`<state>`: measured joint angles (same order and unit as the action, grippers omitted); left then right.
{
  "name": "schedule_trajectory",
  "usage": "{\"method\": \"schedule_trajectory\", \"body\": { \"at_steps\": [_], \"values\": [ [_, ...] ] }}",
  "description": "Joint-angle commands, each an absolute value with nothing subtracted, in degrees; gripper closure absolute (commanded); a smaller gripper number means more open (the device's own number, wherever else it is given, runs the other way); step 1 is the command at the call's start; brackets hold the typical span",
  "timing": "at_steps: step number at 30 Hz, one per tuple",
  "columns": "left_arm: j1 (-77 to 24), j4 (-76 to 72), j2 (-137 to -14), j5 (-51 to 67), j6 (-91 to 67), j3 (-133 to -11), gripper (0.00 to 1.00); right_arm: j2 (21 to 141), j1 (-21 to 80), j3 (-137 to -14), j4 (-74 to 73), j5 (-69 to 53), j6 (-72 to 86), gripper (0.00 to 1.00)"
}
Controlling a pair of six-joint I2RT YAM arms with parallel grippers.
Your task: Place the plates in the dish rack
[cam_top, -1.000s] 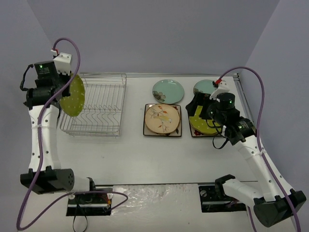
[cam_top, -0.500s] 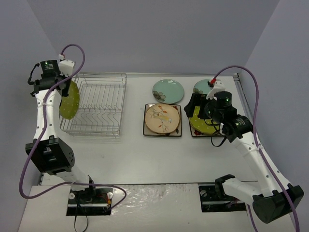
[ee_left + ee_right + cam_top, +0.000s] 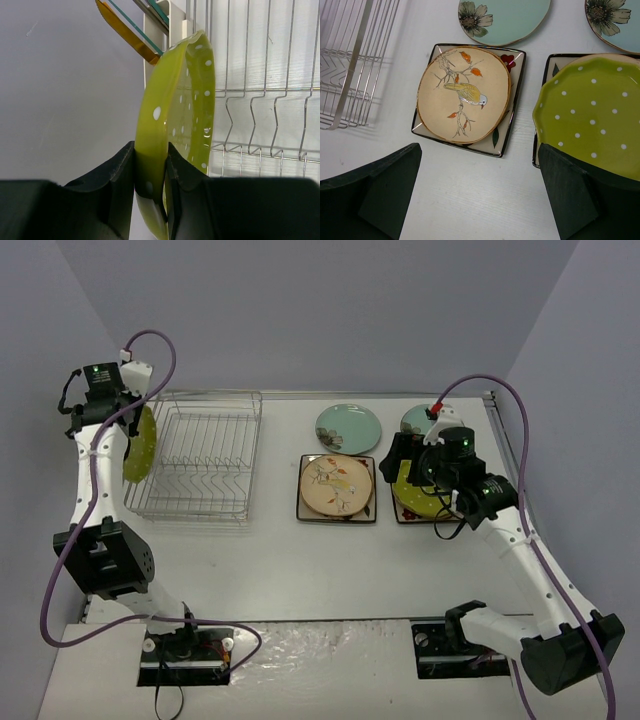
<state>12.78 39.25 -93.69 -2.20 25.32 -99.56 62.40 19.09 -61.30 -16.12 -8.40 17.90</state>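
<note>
My left gripper is shut on the rim of a lime-green white-dotted plate and holds it on edge at the left end of the silver wire dish rack. In the left wrist view the plate stands upright between my fingers, beside the rack wires and the white utensil holder. My right gripper is open and empty above the table. It hovers between a cream bird plate on a square dark-rimmed plate and a second lime plate on another square plate.
Two pale teal flower plates lie flat behind the square ones. The rack's slots hold no plates. Orange and teal utensils stick out of the holder. Grey walls stand close on the left, back and right.
My left arm lowered the lime plate at the rack's left end. My right gripper stayed almost in place, still open.
</note>
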Motion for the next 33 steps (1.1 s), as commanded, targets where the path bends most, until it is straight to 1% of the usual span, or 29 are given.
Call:
{"method": "schedule_trajectory", "body": {
  "at_steps": [1,6,14,15,18,21,23,24,26,31,33],
  "values": [
    [13.03,29.96,-90.55,-2.89,26.66,-99.82,1.0,62.43,18.57,-62.69,-13.27,-8.44,17.14,0.0],
    [13.01,29.14,-91.0,-1.69,24.77,-96.77,1.0,62.25,18.46,-62.16,-13.25,-7.79,16.84,0.0],
    [13.01,23.83,-90.97,-0.7,21.75,-90.18,1.0,60.64,18.32,-58.88,-12.92,-4.65,16.92,0.0],
    [13.01,23.86,-91.07,-0.7,21.37,-89.92,0.98,60.43,18.26,-58.43,-12.9,-4.46,17.07,0.0],
    [13.01,23.03,-90.97,-0.79,20.48,-88.51,0.89,59.77,18.02,-57.75,-12.75,-4.39,17.66,0.0],
    [13.01,22.39,-90.69,-1.28,19.92,-87.8,0.74,59.48,17.72,-57.53,-12.74,-3.62,18.51,0.0],
    [13.01,22.41,-90.18,-1.58,19.56,-87.89,0.68,59.11,17.4,-57.08,-12.88,-2.9,19.25,0.0],
    [13.01,22.5,-89.96,-1.81,19.09,-88.04,0.63,58.97,17.25,-56.73,-12.92,-2.34,19.76,0.0],
    [13.01,22.5,-89.57,-2.88,18.11,-88.33,0.47,58.54,16.71,-55.4,-12.92,-0.64,21.16,0.0],
    [13.01,24.83,-88.19,-4.67,15.55,-89.88,0.32,58.32,13.54,-53.7,-14.48,2.14,26.22,0.01],
    [12.97,25.84,-87.37,-5.01,13.98,-90.79,0.3,58.97,12.14,-53.61,-15.81,2.9,28.11,0.02]
  ]
}}
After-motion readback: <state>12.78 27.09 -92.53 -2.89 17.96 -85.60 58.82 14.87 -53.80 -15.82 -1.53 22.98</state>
